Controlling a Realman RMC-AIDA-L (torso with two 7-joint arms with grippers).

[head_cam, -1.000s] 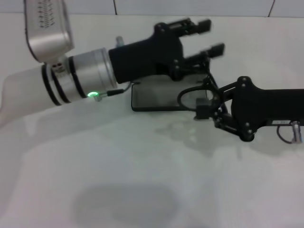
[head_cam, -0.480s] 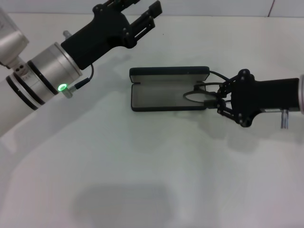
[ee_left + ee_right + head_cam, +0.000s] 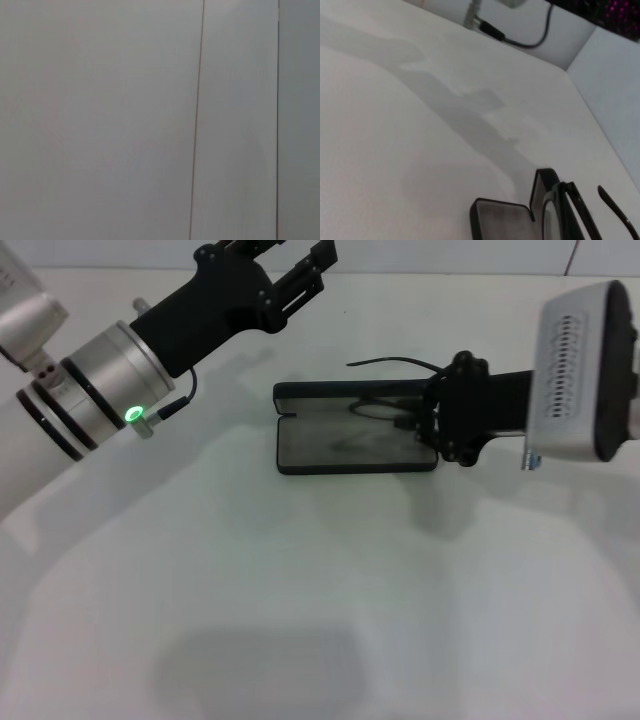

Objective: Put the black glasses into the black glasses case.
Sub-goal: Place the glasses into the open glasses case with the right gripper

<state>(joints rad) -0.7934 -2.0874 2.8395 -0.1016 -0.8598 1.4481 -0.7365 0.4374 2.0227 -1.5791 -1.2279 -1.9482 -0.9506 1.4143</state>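
The black glasses case point(image 3: 320, 445) lies open on the white table, grey lining up, lid to the back. My right gripper point(image 3: 428, 422) is at the case's right end and is shut on the black glasses point(image 3: 375, 405). The glasses hang tilted over the case's right half, one temple arm point(image 3: 385, 363) sticking up and out to the left. In the right wrist view the case point(image 3: 500, 217) and the glasses point(image 3: 570, 210) show close together. My left gripper point(image 3: 290, 265) is open and empty, raised at the back left, apart from the case.
The white table point(image 3: 300, 590) spreads wide in front of the case. A tiled wall point(image 3: 450, 255) runs along the back. My left forearm point(image 3: 100, 390) crosses the left side. The left wrist view shows only white wall.
My right wrist has rolled over and brought the glasses from the case's right edge down over its right half. The left arm has moved off to the left.
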